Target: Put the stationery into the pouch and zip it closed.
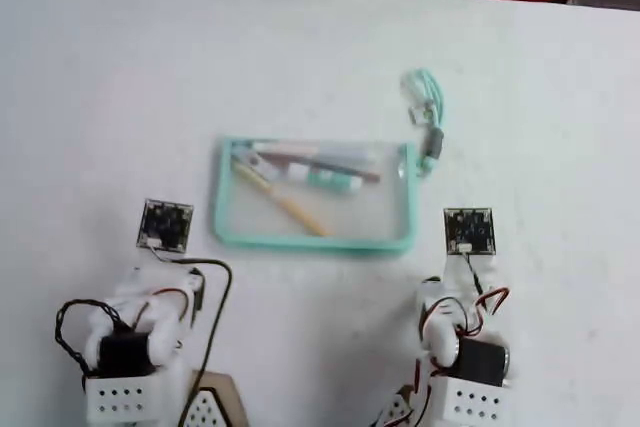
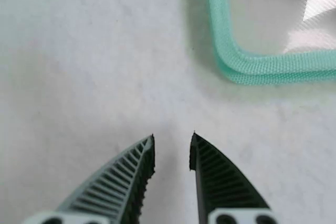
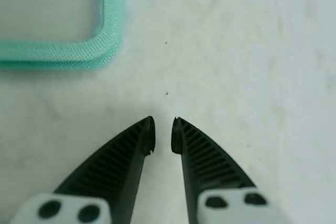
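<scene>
Pouch (image 1: pixel 315 243): mid-table; I see pens (image 1: pixel 320 169) inside; zip probably closed.
Claws: left gripper (image 2: pixel 172 137), right gripper (image 3: pixel 163 121) narrowly parted, empty.

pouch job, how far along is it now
Done: the stationery lies inside the pouch, flat on the table. In hand: nothing; the left gripper and right gripper are empty, slightly open, each near a pouch corner. Left: at most the zip; whether it is fully closed cannot be told.
</scene>
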